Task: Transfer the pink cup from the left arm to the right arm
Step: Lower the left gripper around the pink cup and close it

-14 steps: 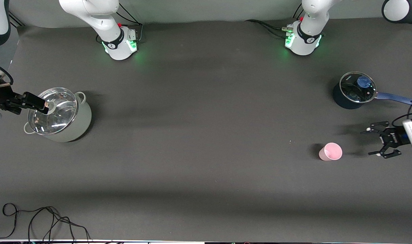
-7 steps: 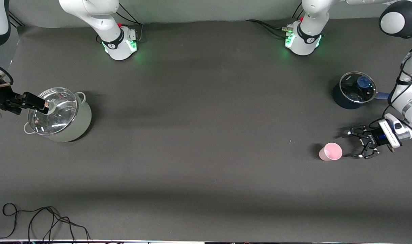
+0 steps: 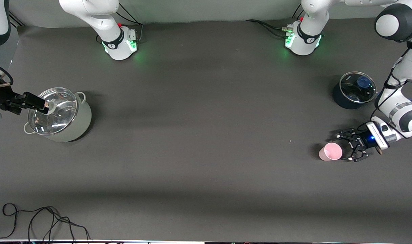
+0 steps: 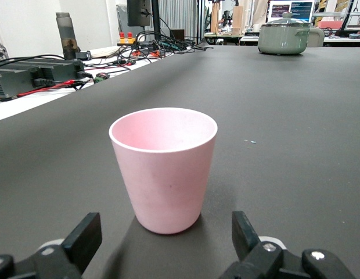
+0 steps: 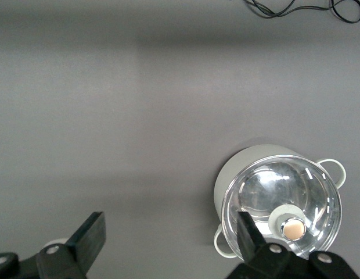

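You have one pink cup (image 3: 330,151) standing upright on the dark surface (image 3: 206,135), toward the left arm's end, mouth up and empty as far as the left wrist view (image 4: 163,168) shows. The left end effector (image 3: 345,146) sits low just beside it, on the side toward that end of the surface, with its spidery fingers (image 4: 83,240) spread wide; in the left wrist view the cup stands just ahead of the gap between them, and neither finger touches it (the cup is free, not gripped).

Count two pots. The first is a dark blue saucepan (image 3: 354,90) with a glass lid, farther from the front camera than the cup and at the same end; the left arm (image 3: 397,67) partly covers it. The second is a pale grey-green pot (image 3: 61,114) with a glass lid and two side handles, well apart at the right arm's end.

The right end effector (image 3: 45,105) waits over that pot's lid, its straight fingers (image 5: 93,235) held wide apart with nothing between them. One loose black cable (image 3: 43,220) lies coiled near the surface's edge closest to the front camera.
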Robot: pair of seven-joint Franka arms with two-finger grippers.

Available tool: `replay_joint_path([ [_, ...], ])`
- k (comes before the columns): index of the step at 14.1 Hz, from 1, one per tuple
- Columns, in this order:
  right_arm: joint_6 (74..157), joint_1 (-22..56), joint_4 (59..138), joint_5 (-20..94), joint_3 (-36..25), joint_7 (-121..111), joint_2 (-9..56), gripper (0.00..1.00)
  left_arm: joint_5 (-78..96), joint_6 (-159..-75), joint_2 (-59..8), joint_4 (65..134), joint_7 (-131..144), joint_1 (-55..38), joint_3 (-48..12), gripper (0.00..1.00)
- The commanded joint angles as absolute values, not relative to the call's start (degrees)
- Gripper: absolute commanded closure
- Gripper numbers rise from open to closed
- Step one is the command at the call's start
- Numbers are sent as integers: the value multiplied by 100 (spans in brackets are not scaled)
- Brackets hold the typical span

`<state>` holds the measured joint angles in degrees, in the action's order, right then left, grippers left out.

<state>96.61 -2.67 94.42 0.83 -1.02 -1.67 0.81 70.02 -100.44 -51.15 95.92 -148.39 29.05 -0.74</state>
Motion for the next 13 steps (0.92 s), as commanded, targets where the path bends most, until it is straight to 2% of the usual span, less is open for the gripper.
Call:
replay_joint_path([
  [1,9580,-229,9316,53,-123,-70,123,0,7233,-10143,-5106,9764,-15152,2830,-70,0],
  [13,9580,-237,9325,53,-123,-70,132,0,7725,-10608,-5142,10020,-15346,2654,-299,1],
])
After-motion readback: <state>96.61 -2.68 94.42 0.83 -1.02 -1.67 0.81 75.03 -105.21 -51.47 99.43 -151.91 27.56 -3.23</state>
